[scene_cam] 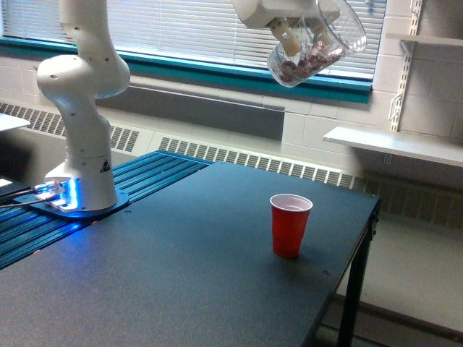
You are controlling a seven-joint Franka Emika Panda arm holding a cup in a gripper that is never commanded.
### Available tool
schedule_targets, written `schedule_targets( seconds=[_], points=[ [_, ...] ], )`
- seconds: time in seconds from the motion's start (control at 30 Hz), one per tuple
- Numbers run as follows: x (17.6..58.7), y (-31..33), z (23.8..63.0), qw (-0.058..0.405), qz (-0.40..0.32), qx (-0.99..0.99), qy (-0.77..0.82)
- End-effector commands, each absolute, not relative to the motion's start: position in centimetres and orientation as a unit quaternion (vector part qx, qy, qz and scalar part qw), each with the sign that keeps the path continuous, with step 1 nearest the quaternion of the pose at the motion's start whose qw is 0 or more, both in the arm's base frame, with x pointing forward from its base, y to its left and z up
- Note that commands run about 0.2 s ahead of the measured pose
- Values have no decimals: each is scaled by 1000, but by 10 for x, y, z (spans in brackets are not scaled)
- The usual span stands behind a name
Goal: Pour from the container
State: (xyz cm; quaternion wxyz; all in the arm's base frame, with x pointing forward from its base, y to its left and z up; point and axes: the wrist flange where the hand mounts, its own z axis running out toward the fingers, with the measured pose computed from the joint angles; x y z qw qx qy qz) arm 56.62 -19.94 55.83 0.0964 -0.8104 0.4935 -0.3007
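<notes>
The clear container [318, 45] hangs high at the top of the exterior view, tilted with its wide mouth up and to the right. Small reddish and pale pieces lie in its lower rounded end. My gripper [293, 32] is shut on the container, and its fingers are partly hidden by the clear wall and the top edge of the frame. Far below, a little left of the container, the red cup [290, 224] stands upright on the dark table [181, 275], its white inside showing. Nothing is falling between them.
The arm's white base [79, 166] stands at the table's left end on a blue ridged mat [145, 177]. The table's right edge [362, 238] drops off close to the red cup. A white shelf [391, 144] is fixed to the wall at the right.
</notes>
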Motion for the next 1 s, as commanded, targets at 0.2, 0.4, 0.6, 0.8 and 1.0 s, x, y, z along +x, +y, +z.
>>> schedule_targets(
  seconds=[0.2, 0.4, 0.6, 0.8, 1.0],
  points=[
    [549, -208, 551, 171, -272, -800, 507],
    [540, -187, 525, 224, -241, -785, 524],
    [533, -151, 482, 264, -199, -783, 527],
    [528, -108, 431, 295, -145, -780, 532],
    [525, -76, 394, 319, -114, -767, 545]
  ],
)
